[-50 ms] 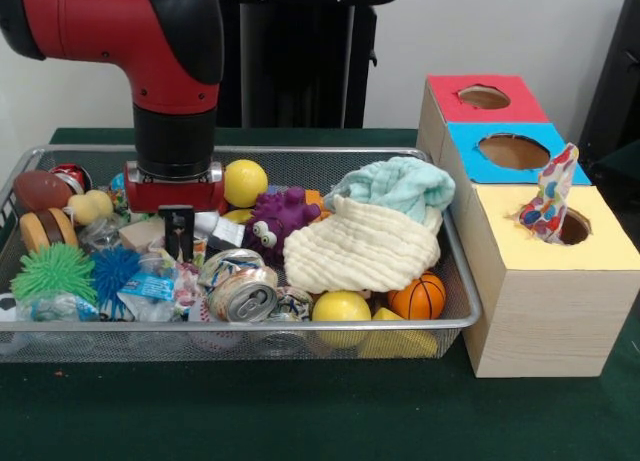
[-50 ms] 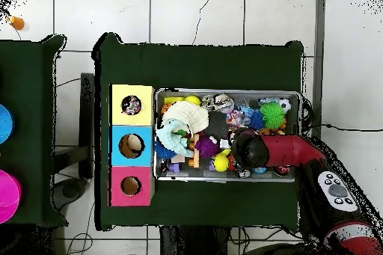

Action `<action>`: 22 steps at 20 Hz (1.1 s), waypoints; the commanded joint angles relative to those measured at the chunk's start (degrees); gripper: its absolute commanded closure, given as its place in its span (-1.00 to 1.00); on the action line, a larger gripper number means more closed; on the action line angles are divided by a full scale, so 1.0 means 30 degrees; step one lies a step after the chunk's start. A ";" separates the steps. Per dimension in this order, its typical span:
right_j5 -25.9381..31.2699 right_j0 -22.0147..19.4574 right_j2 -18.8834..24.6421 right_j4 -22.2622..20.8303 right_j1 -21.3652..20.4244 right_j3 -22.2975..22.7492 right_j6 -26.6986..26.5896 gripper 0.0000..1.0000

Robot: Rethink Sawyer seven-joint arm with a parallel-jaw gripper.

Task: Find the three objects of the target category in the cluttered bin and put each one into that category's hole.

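Observation:
My gripper (image 1: 177,236) reaches down into the left half of the wire bin (image 1: 300,326), among wrappers and small toys. In the overhead view the arm's wrist (image 2: 245,148) hides it. A cream cloth (image 1: 365,246) lies in the bin's right half, with a mint towel (image 1: 400,186) behind it. The wooden box (image 1: 540,311) right of the bin has a red hole (image 1: 484,96), a blue hole (image 1: 513,151) and a yellow hole (image 1: 577,228). A spotted cloth (image 1: 548,196) sticks out of the yellow hole.
The bin also holds a purple toy (image 1: 282,221), a crushed can (image 1: 243,293), two yellow balls (image 1: 245,181) (image 1: 341,307), a small basketball (image 1: 420,296), and green (image 1: 52,271) and blue (image 1: 115,266) spiky balls. Overhead, the box (image 2: 114,145) stands left of the bin (image 2: 224,92).

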 commanded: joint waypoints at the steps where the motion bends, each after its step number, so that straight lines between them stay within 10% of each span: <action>1: 0.3426 -0.1358 0.2178 0.1633 -0.0718 0.2184 -0.1562 1.00; 10: 0.4243 -0.1688 0.4391 0.6422 -0.4631 0.5488 0.1506 1.00; 22: 0.6155 -0.0120 0.4220 1.0430 -0.7762 0.6139 0.2179 1.00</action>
